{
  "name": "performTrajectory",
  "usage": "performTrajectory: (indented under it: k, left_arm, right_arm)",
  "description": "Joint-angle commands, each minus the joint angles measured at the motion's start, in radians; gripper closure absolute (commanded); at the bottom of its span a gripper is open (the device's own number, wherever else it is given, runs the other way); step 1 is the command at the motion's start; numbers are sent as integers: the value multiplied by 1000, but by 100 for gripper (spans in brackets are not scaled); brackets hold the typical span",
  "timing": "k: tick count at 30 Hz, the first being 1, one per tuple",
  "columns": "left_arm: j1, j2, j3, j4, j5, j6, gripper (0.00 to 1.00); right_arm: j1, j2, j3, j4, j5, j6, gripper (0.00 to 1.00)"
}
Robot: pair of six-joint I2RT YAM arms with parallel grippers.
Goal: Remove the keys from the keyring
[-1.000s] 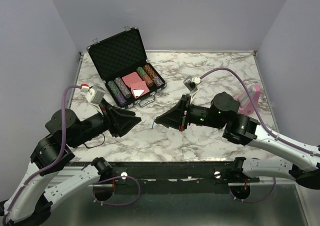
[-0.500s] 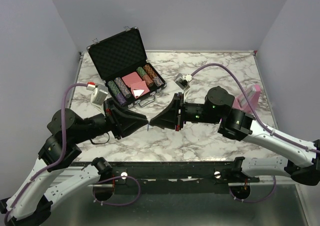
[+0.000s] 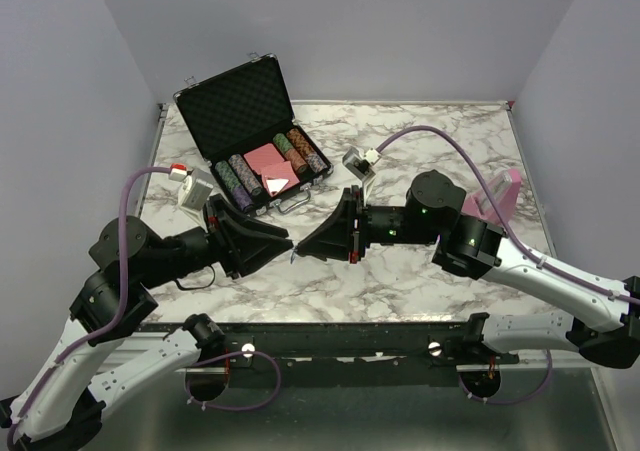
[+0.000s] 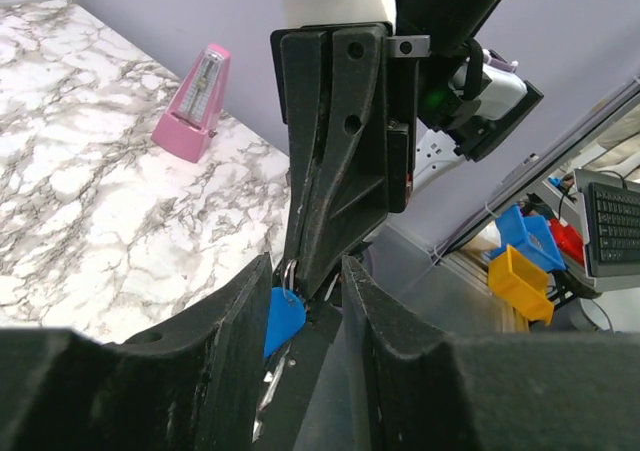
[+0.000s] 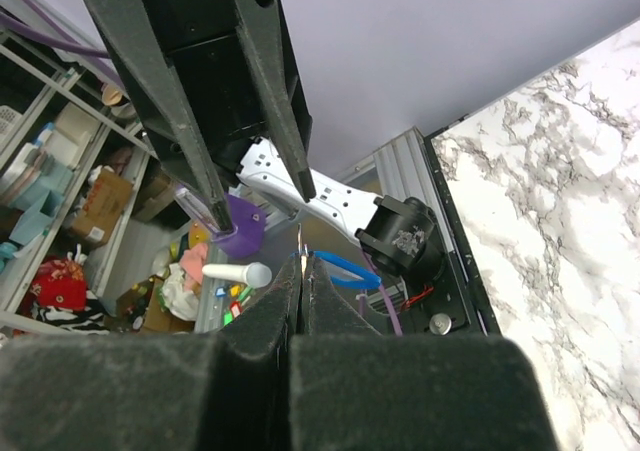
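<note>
Jaws of the right gripper are pinched on the ring; those of the left gripper are spread about the keys, judged light, slippery, best pinched flatwise.

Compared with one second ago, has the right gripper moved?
Yes. The right gripper, holding the keyring, has moved left in the top view, away from the pink metronome.

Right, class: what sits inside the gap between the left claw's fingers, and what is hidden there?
A bright blue tag on a small ring, which the shut right claw pinches. The keys hang lower, mostly covered by the left claw's fingers.
</note>
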Motion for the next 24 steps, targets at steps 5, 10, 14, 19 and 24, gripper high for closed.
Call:
performTrajectory:
  k: [5, 10, 14, 19, 24]
  left_arm:
    - [4, 11, 1, -36, -26, 23, 64]
    - [4, 20, -8, -27, -11, 25, 76]
    - [4, 23, -3, -38, 6, 32, 87]
    - [4, 40, 16, -47, 80, 54, 92]
    - [4, 74, 56, -104, 161, 112, 100]
  right_arm:
    - [4, 15, 43, 55, -37, 0, 99]
    - [4, 18, 40, 92, -61, 4, 99]
    - [3, 25, 37, 110, -98, 12, 99]
    - [4, 25, 27, 136, -124, 12, 99]
    - [4, 36, 33, 146, -196, 1, 99]
